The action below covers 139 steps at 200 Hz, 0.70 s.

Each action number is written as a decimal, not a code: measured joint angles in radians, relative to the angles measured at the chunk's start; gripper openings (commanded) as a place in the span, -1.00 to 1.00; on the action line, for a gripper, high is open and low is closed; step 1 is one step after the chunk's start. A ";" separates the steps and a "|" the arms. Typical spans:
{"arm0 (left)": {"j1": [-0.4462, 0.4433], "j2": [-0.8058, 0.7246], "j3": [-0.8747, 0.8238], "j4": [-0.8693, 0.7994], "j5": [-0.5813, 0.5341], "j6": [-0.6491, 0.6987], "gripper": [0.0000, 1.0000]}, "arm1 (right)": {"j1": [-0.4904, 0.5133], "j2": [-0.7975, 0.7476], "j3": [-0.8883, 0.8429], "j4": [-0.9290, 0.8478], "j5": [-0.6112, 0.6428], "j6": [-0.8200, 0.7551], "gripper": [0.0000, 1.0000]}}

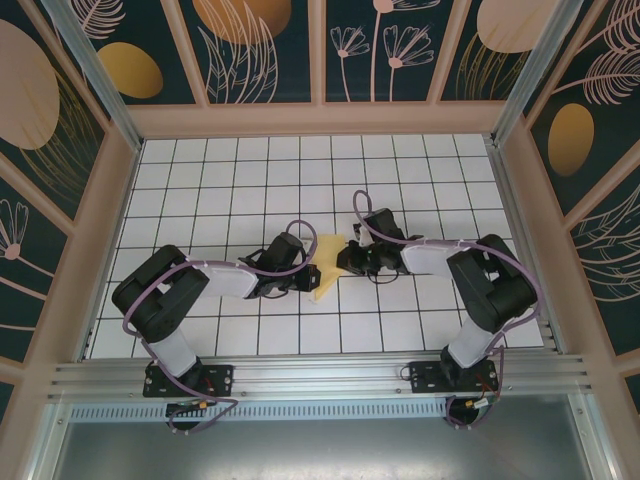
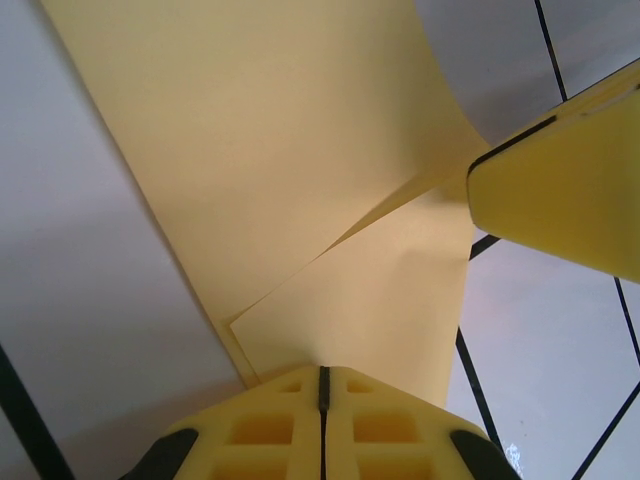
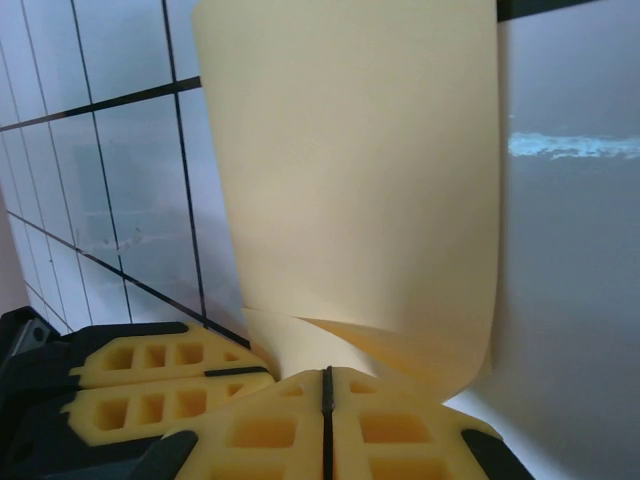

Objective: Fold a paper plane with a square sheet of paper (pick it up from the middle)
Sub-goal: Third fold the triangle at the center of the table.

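We see the left gripper (image 2: 322, 380) and the right gripper (image 3: 326, 382) facing each other at mid-table, each with its fingers clamped together on the square sheet of paper (image 1: 330, 266) — partly folded, curling, pale yellow — over the white grid table (image 1: 250, 180).

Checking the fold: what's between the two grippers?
The yellow sheet of paper spans the gap, left gripper and right gripper each shut on it; the top view shows it.

white grid-tile table (image 1: 250, 170) — creased pale-yellow paper sheet (image 1: 326, 272) near ctr, partly curled up off it.
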 measured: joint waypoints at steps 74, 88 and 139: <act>-0.001 0.001 0.005 -0.007 -0.004 0.022 -0.90 | -0.031 0.053 0.000 0.003 0.006 0.000 -0.79; -0.001 0.001 0.005 -0.007 -0.005 0.024 -0.90 | -0.036 0.052 0.000 0.003 0.006 0.000 -0.79; -0.001 0.002 0.005 -0.007 -0.005 0.030 -0.94 | -0.070 0.047 0.000 0.003 0.003 0.000 -0.78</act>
